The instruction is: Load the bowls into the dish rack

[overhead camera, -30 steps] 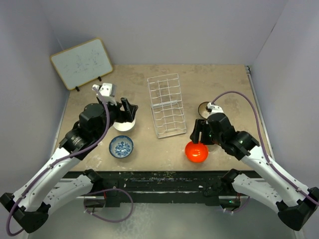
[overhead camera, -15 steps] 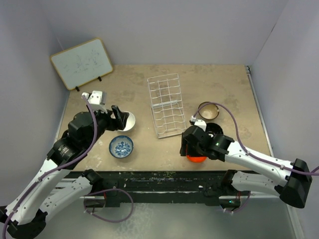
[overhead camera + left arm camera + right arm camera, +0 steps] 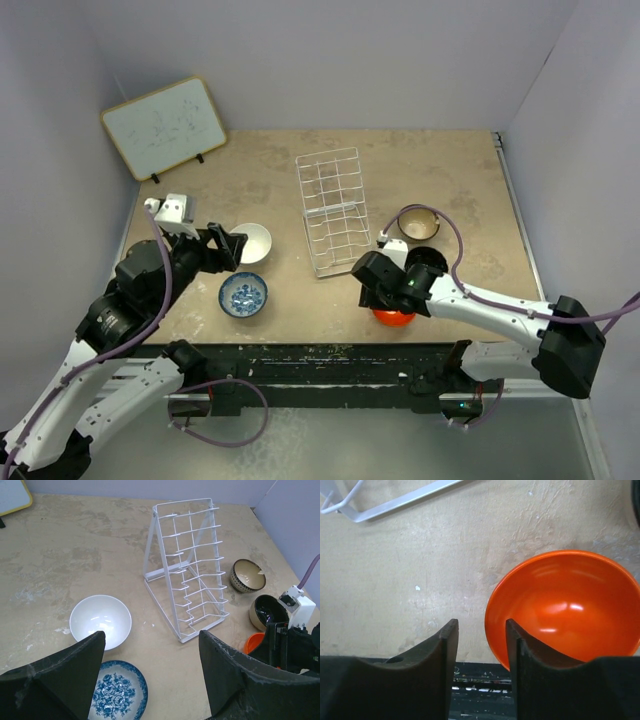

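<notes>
Rim of orange-red bowl (image 3: 565, 605) is straddled by R gripper (image 3: 481, 630) — half shut, nothing held yet; L gripper (image 3: 151, 642) wide open.

Glossy orange-red bowl (image 3: 565, 605), white-coated wire dish rack (image 3: 186, 572) — on a matt, mottled table (image 3: 75, 545).

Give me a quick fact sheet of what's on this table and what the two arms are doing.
Dish rack: white wire, mid-table, no bowls in it
Left of rack: white bowl, blue-and-white bowl
Right of rack: orange bowl, black bowl, brown bowl
Left gripper: open, empty, beside the white bowl
Right gripper: straddles the orange bowl's rim, gap visible, not clamped
Other: whiteboard, far left corner
</notes>
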`<action>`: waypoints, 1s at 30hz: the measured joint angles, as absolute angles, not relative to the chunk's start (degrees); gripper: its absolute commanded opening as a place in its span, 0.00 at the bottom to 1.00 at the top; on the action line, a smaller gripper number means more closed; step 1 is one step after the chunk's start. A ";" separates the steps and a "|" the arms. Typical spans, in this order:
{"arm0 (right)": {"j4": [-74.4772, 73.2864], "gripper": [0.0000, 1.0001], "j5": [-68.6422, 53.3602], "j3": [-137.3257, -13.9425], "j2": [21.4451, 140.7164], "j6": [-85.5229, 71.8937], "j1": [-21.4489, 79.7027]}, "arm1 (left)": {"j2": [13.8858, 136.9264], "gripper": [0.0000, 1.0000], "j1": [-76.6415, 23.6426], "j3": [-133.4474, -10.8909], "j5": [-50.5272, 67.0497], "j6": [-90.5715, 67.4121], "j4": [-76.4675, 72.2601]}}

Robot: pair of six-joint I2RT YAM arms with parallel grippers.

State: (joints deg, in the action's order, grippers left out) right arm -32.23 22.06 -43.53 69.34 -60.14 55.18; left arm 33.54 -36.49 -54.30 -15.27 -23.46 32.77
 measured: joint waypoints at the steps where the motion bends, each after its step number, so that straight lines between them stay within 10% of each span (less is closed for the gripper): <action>1: -32.18 0.42 22.52 -43.53 69.65 -60.34 55.18 | 33.21 0.79 -36.49 -54.30 -15.29 -23.46 33.06; 12: -30.02 0.41 24.88 -43.18 73.32 -61.12 55.18 | 30.11 0.79 -36.49 -54.30 -16.21 -23.49 35.81; 25: -27.94 0.00 25.69 -42.83 76.66 -62.43 55.18 | 29.91 0.79 -36.49 -54.30 -16.32 -23.49 37.85; 30: -28.32 0.00 27.70 -42.81 74.91 -62.39 55.37 | 29.34 0.79 -36.49 -54.33 -16.51 -23.49 38.65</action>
